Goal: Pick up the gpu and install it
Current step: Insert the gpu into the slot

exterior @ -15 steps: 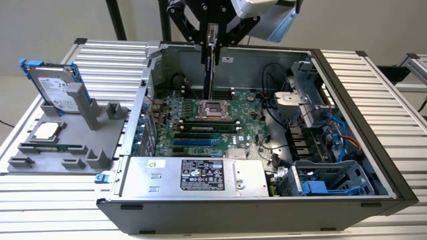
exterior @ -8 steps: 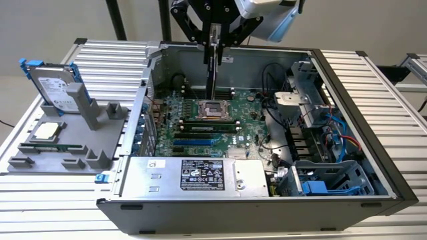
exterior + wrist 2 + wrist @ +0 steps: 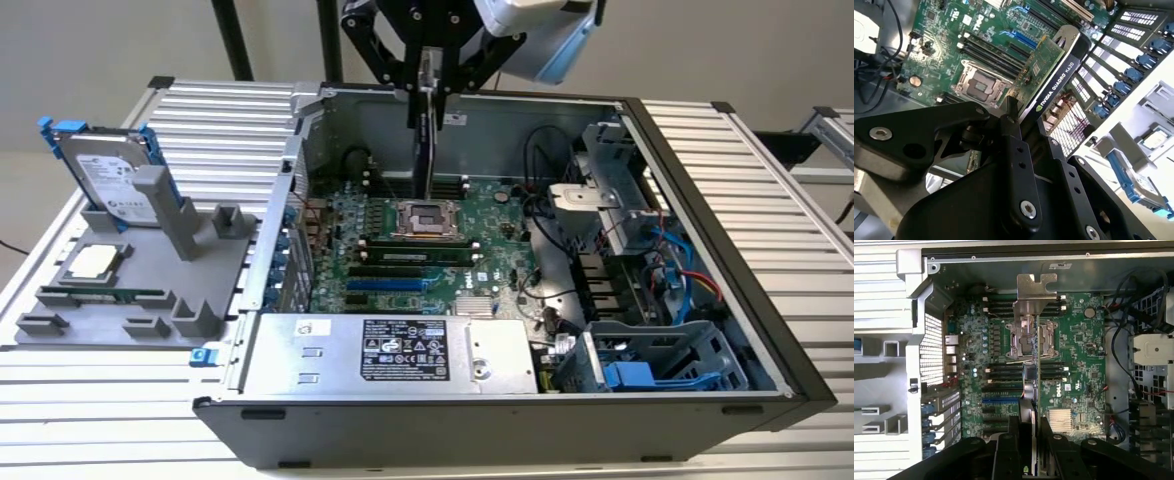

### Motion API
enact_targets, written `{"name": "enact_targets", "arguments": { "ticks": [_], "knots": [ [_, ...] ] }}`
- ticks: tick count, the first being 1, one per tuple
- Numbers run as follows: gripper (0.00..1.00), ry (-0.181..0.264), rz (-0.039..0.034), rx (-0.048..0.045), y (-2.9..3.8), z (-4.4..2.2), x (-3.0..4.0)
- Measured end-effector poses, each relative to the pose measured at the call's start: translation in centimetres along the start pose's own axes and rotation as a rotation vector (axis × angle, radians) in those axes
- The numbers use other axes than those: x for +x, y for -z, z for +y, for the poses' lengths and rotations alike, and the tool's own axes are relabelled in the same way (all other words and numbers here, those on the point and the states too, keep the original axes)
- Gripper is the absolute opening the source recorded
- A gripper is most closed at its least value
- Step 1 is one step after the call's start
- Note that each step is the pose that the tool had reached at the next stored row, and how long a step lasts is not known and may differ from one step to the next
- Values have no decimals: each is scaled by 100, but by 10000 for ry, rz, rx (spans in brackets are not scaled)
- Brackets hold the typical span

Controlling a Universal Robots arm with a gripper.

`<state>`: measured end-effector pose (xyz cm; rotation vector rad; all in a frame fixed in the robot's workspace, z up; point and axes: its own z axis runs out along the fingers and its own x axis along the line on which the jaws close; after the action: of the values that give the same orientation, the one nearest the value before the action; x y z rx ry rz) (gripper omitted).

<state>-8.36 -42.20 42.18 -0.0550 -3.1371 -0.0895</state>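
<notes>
Clearly, the pincer (image 3: pixel 430 78) is clamped on the gpu (image 3: pixel 429 150). It grips the long edge, so the card lies level, reaching out to both sides of the fingers. The card is above the opening of the computer case (image 3: pixel 467 425), which rests on the table (image 3: pixel 94 400). In the exterior view its near end is over the motherboard (image 3: pixel 387 255), close to the processor socket (image 3: pixel 434 215). In the first wrist view the silver bracket (image 3: pixel 1036 290) is the end at the top of the picture.
</notes>
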Motion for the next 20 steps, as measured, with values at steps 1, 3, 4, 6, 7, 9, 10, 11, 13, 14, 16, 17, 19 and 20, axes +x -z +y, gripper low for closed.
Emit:
{"name": "enact_targets", "arguments": {
  "ticks": [1,3,4,6,7,9,10,11,13,14,16,17,19,20],
  "knots": [
    [0,79,5,0,0,0,0],
    [0,256,14,1,0,0,0],
    [0,353,20,1,0,0,0],
    [0,541,31,2,0,0,0],
    [0,626,36,2,0,0,0],
    [0,795,45,3,0,0,-3],
    [0,873,50,4,0,0,-5],
    [0,955,54,3,0,0,-8],
    [0,1115,64,4,0,0,-15],
    [0,1199,68,4,0,1,-19],
    [0,1354,77,5,0,1,-25],
    [0,1431,82,5,0,1,-28],
    [0,1579,90,7,0,1,-33],
    [0,1650,94,6,0,1,-35]
  ]
}}
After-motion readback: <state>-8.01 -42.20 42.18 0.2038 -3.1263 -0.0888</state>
